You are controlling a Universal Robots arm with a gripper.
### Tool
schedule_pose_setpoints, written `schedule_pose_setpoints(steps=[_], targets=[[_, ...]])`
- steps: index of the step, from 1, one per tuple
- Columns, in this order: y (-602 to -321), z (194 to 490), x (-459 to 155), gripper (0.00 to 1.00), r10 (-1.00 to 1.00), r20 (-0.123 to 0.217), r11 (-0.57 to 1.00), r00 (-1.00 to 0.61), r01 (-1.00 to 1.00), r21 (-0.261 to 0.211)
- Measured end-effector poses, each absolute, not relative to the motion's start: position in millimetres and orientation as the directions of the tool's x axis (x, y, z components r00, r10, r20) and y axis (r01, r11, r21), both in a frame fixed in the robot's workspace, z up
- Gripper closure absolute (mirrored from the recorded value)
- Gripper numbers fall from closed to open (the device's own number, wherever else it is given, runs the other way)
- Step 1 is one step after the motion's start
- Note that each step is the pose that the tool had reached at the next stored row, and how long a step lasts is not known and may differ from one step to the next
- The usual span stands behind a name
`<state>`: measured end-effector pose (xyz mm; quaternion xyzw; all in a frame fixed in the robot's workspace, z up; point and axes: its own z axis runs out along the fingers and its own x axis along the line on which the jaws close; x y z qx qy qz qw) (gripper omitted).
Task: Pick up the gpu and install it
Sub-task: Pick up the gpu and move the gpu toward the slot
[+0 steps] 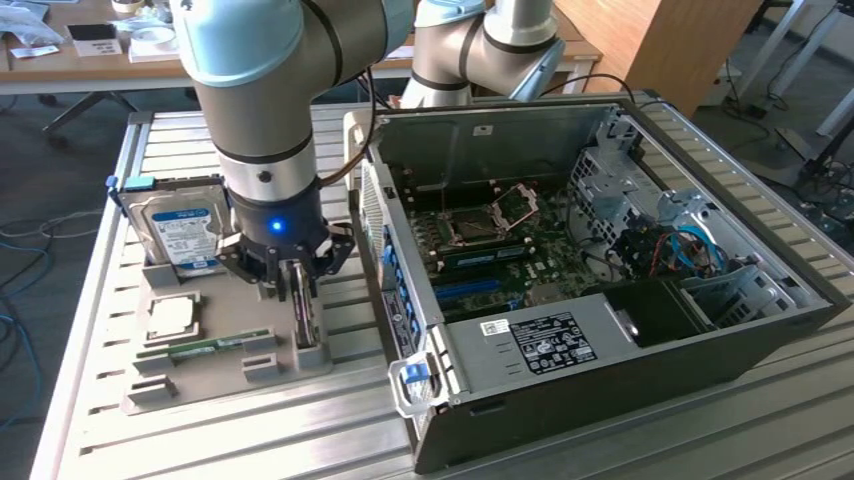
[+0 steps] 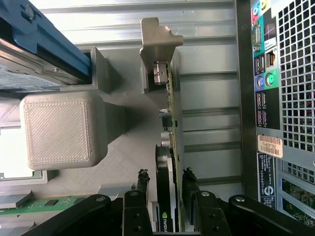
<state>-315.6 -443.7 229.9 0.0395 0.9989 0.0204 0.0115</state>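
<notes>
Gpu (image 2: 165, 201) stands on its long edge in a slot of the grey holder (image 2: 123, 147), straight below the gripper (image 2: 166, 174) and between its fingers (image 2: 142, 179). The fingers are apart, one on each side of the card, and a sliver of holder shows between the shroud and the finger facing it.

The wrist view shows the card's facing. Its black shroud looks toward the finger on the hard drive (image 2: 44, 54) side, and the thin green board toward the finger on the computer case (image 2: 295, 73) side.

In the exterior view the gripper (image 1: 296, 287) hangs vertically over the gpu (image 1: 306, 322). The card's long axis runs level, alongside the open computer case (image 1: 601, 330). On the gripper's far side from the case lie the hard drive (image 1: 187, 225), a processor (image 1: 174, 315) and a memory stick (image 1: 214, 347).
</notes>
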Motion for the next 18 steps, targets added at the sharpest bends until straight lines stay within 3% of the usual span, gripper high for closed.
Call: schedule_pose_setpoints(steps=[7,8,11,13,18], targets=[[-443.7,229.9,-315.6,0.60,0.079,-0.021,0.996,-0.997,0.079,0.042],[-443.7,229.9,-315.6,0.67,0.079,-0.021,0.996,-0.997,0.079,0.042],[-443.7,229.9,-315.6,0.67,0.079,-0.021,0.996,-0.997,0.079,0.042],[-443.7,230.0,-315.6,0.73,0.079,-0.021,0.996,-0.997,0.078,0.041],[-443.7,229.9,-315.6,0.73,0.079,-0.021,0.996,-0.997,0.078,0.042]])
